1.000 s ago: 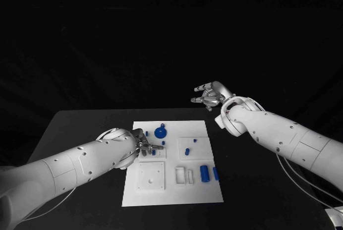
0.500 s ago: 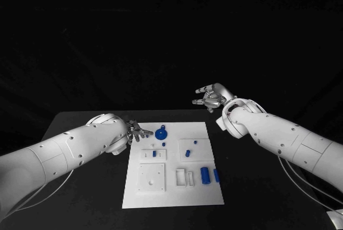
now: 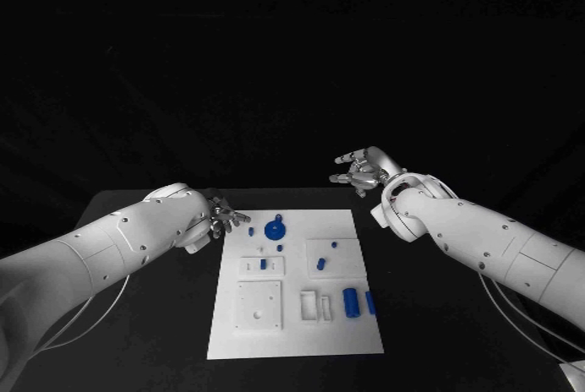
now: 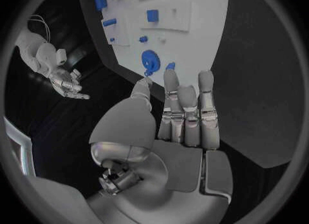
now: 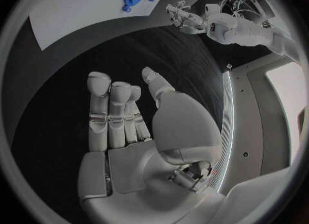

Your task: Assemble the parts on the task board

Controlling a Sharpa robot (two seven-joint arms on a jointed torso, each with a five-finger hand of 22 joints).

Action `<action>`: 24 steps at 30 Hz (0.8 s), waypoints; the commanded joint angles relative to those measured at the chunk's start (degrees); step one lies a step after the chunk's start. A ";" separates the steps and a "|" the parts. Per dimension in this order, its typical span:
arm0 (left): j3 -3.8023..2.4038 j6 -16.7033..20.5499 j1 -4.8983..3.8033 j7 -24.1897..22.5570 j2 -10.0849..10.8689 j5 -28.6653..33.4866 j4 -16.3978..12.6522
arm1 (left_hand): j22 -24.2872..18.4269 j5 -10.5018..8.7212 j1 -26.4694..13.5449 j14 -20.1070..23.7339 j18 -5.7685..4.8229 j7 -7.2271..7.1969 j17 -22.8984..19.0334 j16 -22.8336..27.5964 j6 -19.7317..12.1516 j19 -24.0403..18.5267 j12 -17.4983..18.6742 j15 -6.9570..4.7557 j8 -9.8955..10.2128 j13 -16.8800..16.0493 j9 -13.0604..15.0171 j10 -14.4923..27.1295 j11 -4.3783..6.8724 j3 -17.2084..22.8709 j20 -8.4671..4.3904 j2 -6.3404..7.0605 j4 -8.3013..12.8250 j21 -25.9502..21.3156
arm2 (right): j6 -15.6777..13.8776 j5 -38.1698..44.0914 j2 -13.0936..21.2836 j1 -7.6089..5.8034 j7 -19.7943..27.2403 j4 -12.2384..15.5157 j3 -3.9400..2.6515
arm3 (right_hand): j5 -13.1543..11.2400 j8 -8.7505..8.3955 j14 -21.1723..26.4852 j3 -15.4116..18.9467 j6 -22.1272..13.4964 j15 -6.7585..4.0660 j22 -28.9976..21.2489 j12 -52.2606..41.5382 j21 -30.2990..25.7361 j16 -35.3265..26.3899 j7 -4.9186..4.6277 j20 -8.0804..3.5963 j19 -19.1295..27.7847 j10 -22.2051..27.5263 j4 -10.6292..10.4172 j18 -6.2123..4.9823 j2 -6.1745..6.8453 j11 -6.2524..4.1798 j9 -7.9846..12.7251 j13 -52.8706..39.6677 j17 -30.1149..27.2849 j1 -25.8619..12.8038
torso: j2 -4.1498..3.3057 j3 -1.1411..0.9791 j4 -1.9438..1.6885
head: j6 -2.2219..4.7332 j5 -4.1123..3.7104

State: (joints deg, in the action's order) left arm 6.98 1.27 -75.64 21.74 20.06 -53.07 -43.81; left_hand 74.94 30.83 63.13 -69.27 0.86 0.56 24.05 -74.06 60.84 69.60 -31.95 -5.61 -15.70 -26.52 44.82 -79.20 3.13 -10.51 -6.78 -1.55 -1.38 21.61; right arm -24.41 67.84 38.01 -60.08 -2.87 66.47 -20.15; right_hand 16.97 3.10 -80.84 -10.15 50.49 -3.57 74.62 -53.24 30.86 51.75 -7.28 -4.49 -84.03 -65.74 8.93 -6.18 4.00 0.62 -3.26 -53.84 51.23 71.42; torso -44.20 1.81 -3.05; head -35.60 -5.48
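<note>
Withdrawn from over the white plastic task board [image 3: 292,282], the silver left hand [image 3: 223,218] now hovers at its far-left corner, fingers partly curled, slightly apart, holding nothing. Right hand [image 3: 361,170] hangs beyond the board, empty, fingers loosely apart. Small blue parts, among them a round disc with a tab [image 3: 276,230], lie on the board; they look light, rigid and probably slick, so pinch across the sides. Left wrist view shows the disc's central boss [image 4: 150,59].

task board [image 3: 295,324]: white | parts [image 3: 276,231]: blue | table [image 3: 439,324]: black | left hand [image 3: 223,217]: silver
</note>
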 commanded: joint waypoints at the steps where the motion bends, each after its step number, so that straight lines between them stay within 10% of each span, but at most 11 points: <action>1: 0.09 -2.73 -0.11 -3.27 -0.87 -1.06 1.64 | 1.11 0.00 -0.02 0.52 -0.51 0.02 -0.31 -0.35 -0.56 -0.28 -0.42 0.00 -0.11 0.09 0.08 0.56 0.00 -0.09 0.10 -0.59 -0.37 -0.01 | 0.46 -0.07 0.01 0.02 0.10 0.33 -0.02 | 0.36 0.18 0.39 -0.03 -0.36 0.03 -0.08 -0.11 0.15 -0.01 -0.06 -0.07 -2.71 0.24 -0.05 -0.97 -0.03 0.04 -0.05 0.10 -0.02 -0.34 | -0.61 0.09 0.38 | 0.37 0.32; 14: 0.97 -4.66 0.07 -5.38 -2.97 -3.53 6.43 | 1.14 -0.66 -1.15 3.59 -0.29 0.81 -4.60 -3.02 -4.35 -1.70 -3.73 0.90 -3.88 2.63 1.97 4.32 -0.84 -0.52 0.96 0.83 -2.98 -0.40 | 0.25 -0.06 -0.12 -0.08 -0.04 0.97 -0.03 | 0.49 0.17 0.37 -0.12 -0.46 0.03 -0.08 -0.09 0.22 0.00 -0.06 -0.07 -2.71 0.24 -0.11 -0.98 0.04 0.03 -0.04 0.14 0.01 -0.24 | -1.72 0.12 0.94 | 1.11 0.43; 24: 1.36 -5.45 0.33 -5.66 -3.58 -4.27 7.60 | 1.13 -4.85 -2.42 4.11 -0.13 1.09 -6.37 -3.99 -4.97 -1.79 -4.88 1.10 -4.48 3.85 1.17 4.91 -1.08 1.75 1.19 3.55 -7.18 -0.57 | 0.17 -0.05 -0.34 -0.10 -0.04 1.03 -0.03 | 0.49 0.17 0.37 -0.12 -0.46 0.03 -0.08 -0.09 0.22 0.00 -0.06 -0.07 -2.71 0.24 -0.11 -0.98 0.04 0.03 -0.04 0.14 0.01 -0.24 | -1.79 0.14 1.07 | 0.90 0.18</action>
State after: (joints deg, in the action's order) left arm 8.35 -2.75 -75.31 17.28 16.69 -56.55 -36.23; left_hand 74.93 26.21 60.59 -65.70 0.86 1.72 17.73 -77.87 56.28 68.06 -36.52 -4.50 -20.14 -22.70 46.03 -74.62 2.03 -8.76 -5.64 1.54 -8.33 21.35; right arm -24.44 67.83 37.72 -60.15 -3.02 67.40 -20.15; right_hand 17.14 3.10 -80.84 -10.15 50.49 -3.57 74.63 -53.24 30.86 51.76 -7.27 -4.48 -84.03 -65.75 8.93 -6.19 4.00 0.63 -3.26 -53.75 51.23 71.42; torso -45.96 1.92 -2.04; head -34.63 -5.21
